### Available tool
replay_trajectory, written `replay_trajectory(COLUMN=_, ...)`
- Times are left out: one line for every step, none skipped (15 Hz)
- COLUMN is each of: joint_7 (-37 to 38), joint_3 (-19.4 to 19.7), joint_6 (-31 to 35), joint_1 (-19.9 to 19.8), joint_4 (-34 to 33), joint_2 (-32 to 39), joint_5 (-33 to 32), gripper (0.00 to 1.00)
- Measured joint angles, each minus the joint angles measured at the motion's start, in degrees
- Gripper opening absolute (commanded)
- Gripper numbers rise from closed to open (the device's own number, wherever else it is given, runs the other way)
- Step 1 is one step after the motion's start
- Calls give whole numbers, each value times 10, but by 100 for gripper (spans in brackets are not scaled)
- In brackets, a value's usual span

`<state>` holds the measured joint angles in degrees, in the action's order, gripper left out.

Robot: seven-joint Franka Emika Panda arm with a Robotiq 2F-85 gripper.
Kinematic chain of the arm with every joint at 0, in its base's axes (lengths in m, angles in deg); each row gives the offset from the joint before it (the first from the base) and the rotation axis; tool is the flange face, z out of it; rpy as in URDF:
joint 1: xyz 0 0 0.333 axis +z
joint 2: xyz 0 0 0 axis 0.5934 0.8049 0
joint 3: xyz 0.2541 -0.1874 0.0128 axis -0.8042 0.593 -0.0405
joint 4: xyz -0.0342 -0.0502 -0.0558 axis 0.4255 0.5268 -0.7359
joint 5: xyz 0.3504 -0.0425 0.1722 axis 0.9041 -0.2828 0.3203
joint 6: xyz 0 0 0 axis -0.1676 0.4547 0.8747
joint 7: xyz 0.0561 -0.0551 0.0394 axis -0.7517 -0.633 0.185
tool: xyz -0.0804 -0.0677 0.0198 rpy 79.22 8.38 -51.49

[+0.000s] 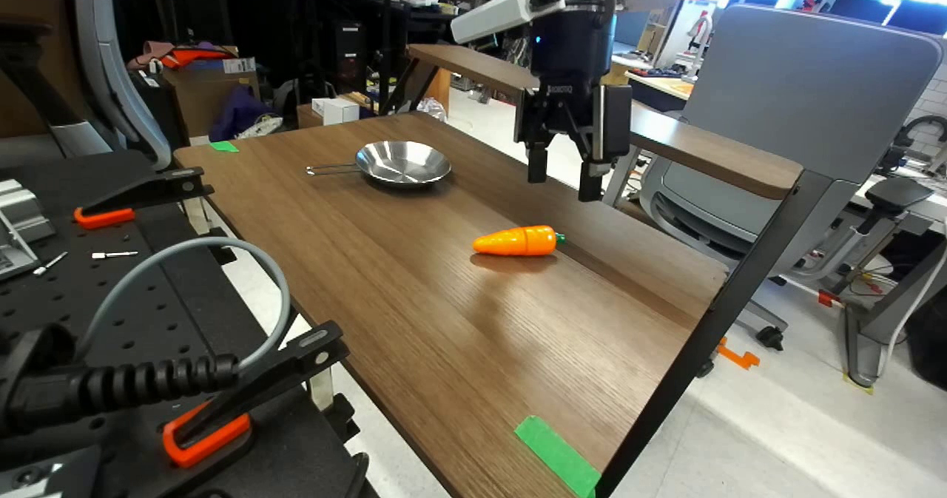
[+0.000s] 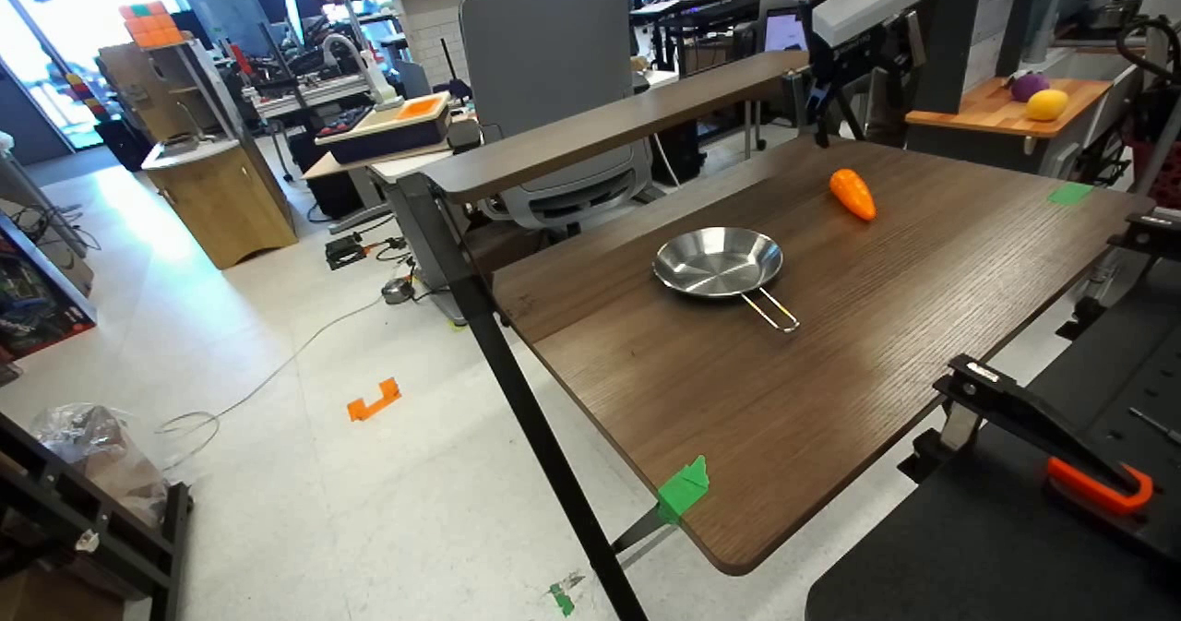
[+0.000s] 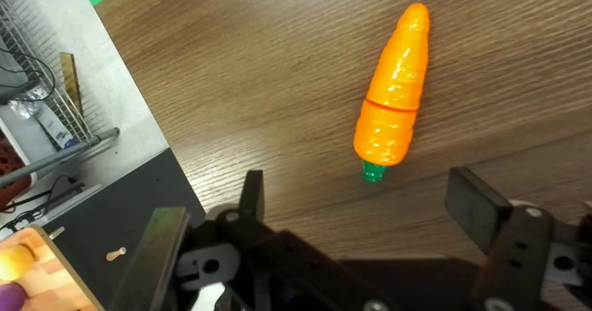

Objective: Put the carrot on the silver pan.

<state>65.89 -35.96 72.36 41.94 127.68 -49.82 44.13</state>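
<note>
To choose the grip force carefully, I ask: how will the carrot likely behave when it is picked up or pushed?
The carrot is probably stiff, as its glossy body looks like moulded plastic. That shine also suggests it may slip. Its rounded, tapered shape could roll in a curve if pushed.

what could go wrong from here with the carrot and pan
In the wrist view the open gripper appears nearer the green stem of the carrot than its middle, so coming straight down might miss. The carrot looks round and glossy, so it could roll or slip. The pan is shallow, so a carrot dropped off-centre may roll out.
</note>
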Motion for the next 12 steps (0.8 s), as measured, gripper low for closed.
replay_trajectory(joint_7=4, joint_3=3, joint_6=0, joint_1=6, joint_4=-7, joint_2=8, joint_5=-4, gripper=100)
replay_trajectory(joint_7=8, joint_3=6, joint_6=0, joint_1=12, joint_4=-13, joint_2=16, joint_5=-6, gripper=100)
replay_trajectory(joint_7=11, joint_3=8, joint_6=0, joint_1=17, joint_4=-20, joint_2=24, joint_5=-9, gripper=100)
replay_trajectory(joint_7=13, joint_3=9, joint_6=0, joint_1=21, joint_4=-25, joint_2=30, joint_5=-11, gripper=100)
replay_trajectory(joint_7=14, joint_3=10, joint_6=0, joint_1=25, joint_4=-29, joint_2=37, joint_5=-11, gripper=100)
replay_trajectory(joint_7=14, joint_3=10, joint_6=0, joint_1=28, joint_4=-34, joint_2=44, joint_5=-11, gripper=100)
replay_trajectory(joint_7=14, joint_3=10, joint_6=0, joint_1=29, joint_4=-37, joint_2=49, joint_5=-11, gripper=100)
replay_trajectory(joint_7=14, joint_3=10, joint_6=0, joint_1=31, joint_4=-40, joint_2=55, joint_5=-11, gripper=100)
replay_trajectory(joint_7=14, joint_3=10, joint_6=0, joint_1=32, joint_4=-42, joint_2=59, joint_5=-11, gripper=100)
replay_trajectory(joint_7=14, joint_3=10, joint_6=1, joint_1=33, joint_4=-43, joint_2=63, joint_5=-11, gripper=100)
replay_trajectory(joint_7=14, joint_3=10, joint_6=1, joint_1=34, joint_4=-44, joint_2=66, joint_5=-11, gripper=100)
replay_trajectory(joint_7=14, joint_3=10, joint_6=1, joint_1=35, joint_4=-44, joint_2=68, joint_5=-11, gripper=100)
